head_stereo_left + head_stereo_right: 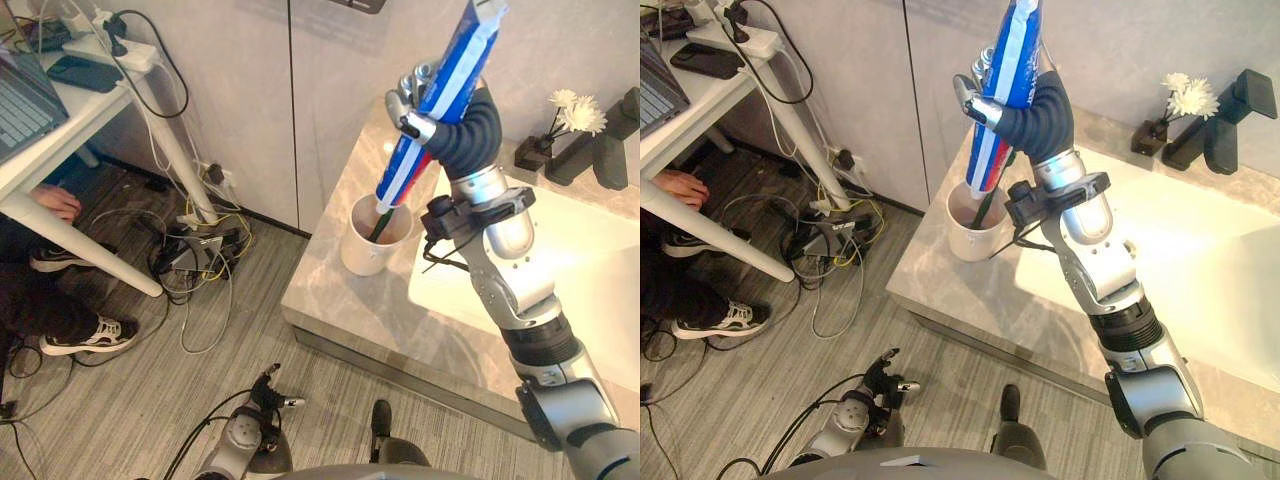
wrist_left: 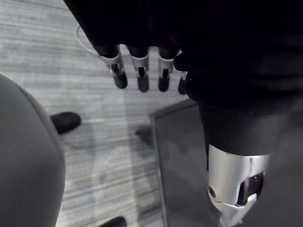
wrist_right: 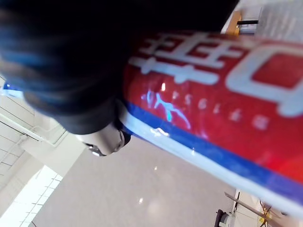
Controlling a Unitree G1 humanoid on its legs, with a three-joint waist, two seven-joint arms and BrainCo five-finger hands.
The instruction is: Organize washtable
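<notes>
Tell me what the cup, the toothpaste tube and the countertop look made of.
Cup: probably ceramic or plastic, plain matte white, thick rim. Toothpaste tube: soft glossy plastic laminate, with highlights on its printed skin. Countertop: polished stone, likely marble or imitation, beige veining and sheen.

cup [image 1: 375, 240]: on countertop [image 1: 325, 295], left of sink [image 1: 585, 265].
toothpaste tube [image 1: 442, 92]: tilted above cup, lower end at its mouth.
faucet [image 1: 612, 140], flowers [image 1: 575, 112]: behind sink.
</notes>
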